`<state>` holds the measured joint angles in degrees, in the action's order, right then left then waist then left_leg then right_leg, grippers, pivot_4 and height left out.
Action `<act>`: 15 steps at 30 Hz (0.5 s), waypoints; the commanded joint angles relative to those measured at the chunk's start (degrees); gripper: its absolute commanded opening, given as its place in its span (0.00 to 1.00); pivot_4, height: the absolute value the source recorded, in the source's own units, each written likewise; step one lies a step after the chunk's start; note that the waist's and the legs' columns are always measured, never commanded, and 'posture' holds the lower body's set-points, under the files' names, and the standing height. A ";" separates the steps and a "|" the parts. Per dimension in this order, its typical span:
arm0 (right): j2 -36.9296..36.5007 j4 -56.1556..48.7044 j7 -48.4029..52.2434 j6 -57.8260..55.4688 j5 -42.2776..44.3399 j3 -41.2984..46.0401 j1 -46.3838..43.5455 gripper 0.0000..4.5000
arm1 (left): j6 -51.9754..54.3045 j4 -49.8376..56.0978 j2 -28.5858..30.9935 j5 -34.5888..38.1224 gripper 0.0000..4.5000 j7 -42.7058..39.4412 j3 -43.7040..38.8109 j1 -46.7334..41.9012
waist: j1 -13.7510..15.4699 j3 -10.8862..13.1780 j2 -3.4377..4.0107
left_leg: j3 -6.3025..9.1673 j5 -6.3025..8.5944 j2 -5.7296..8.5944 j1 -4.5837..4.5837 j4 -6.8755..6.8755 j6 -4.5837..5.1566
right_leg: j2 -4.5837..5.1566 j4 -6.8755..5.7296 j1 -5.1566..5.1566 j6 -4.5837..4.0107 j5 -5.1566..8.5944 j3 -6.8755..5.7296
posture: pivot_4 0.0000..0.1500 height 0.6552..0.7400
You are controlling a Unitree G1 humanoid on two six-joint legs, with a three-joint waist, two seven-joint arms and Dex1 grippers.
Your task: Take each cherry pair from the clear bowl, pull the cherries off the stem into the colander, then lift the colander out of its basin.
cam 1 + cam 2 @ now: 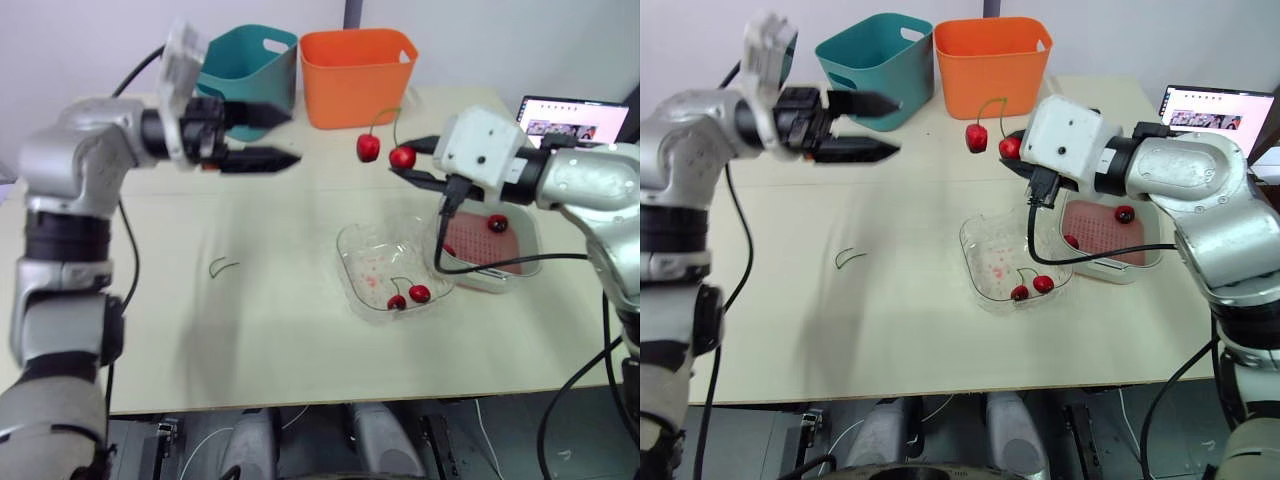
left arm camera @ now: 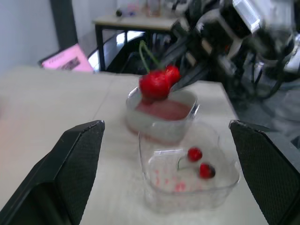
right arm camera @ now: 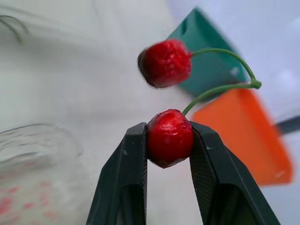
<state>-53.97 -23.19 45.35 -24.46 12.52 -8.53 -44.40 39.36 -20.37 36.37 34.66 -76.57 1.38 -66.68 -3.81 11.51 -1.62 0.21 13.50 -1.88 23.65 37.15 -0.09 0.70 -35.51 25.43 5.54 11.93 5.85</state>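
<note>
Light wood tabletop (image 1: 250, 340); teal plastic bin (image 1: 245, 60) and orange plastic bin (image 1: 355, 75) at the back, open laptop (image 1: 570, 118) far right. Raised above the tabletop, right gripper (image 1: 407, 160): fingers (image 3: 132, 168) clamped on one red cherry (image 3: 169, 137) of a pair, while the other cherry (image 3: 165, 62) hangs free off the green forked stem (image 3: 225, 84). Opposite and well apart, left gripper (image 1: 293, 137): fingers wide open, holding nothing. Another cherry pair (image 1: 409, 296) sits in the clear plastic bowl (image 1: 362, 250). Just beside it, red colander (image 1: 505, 250) in its pale basin (image 1: 495, 285) holds loose cherries. A bare stem (image 1: 222, 266) lies on the tabletop. Step looks like the pull-apart. Next move needs the left gripper to close on the green stem, ideally over the colander so the fruit drops in.
</note>
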 commanded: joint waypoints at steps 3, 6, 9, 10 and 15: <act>2.77 0.01 0.09 11.27 -7.98 -1.57 -3.11 0.22 | -2.92 -12.70 -4.86 -3.79 1.00 -3.30 1.40 -10.22 | -0.08 0.00 0.01 | 0.00 0.00 0.03 0.00 -0.02 0.00 | 0.00 -0.01 0.00 0.02 0.00 0.03 | 1.00 1.00; 3.66 0.48 0.53 13.04 -10.38 -1.90 -3.13 0.22 | -2.61 -16.04 -7.22 -5.21 1.00 -4.68 2.42 -13.09 | -0.21 0.00 0.01 | -0.02 0.00 0.02 -0.01 -0.08 0.01 | -0.02 -0.03 0.03 -0.11 -0.07 0.08 | 1.00 1.00; 4.57 0.80 0.84 13.65 -11.81 -1.91 -2.95 0.22 | -2.88 -16.27 -9.05 -6.27 1.00 -6.52 3.26 -13.63 | -0.12 0.00 0.01 | 0.00 0.00 0.02 0.00 -0.10 0.01 | -0.03 -0.11 0.07 -0.08 -0.05 0.08 | 1.00 1.00; 4.85 0.89 0.97 13.76 -12.20 -1.87 -2.89 0.22 | -2.80 -16.35 -9.51 -6.46 1.00 -6.78 3.27 -13.70 | -0.09 0.00 0.01 | 0.00 0.00 0.02 0.00 -0.10 0.01 | -0.03 -0.12 0.07 -0.08 -0.05 0.08 | 1.00 1.00; 6.05 0.65 1.63 13.76 -13.75 -1.65 -2.32 0.22 | -1.26 -16.39 -11.94 -6.12 1.00 -6.86 2.35 -14.34 | -0.06 0.01 0.01 | -0.01 0.00 0.04 0.04 -0.02 0.01 | 0.00 -0.14 0.06 -0.09 -0.05 0.09 | 1.00 1.00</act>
<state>-48.25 -21.64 46.82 -11.33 -0.46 -11.55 -46.10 37.69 -37.72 24.51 28.07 -83.06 5.20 -78.70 -3.87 11.51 -1.61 0.21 13.50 -1.84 23.69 37.14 -0.08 0.70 -35.67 25.49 5.45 11.88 5.94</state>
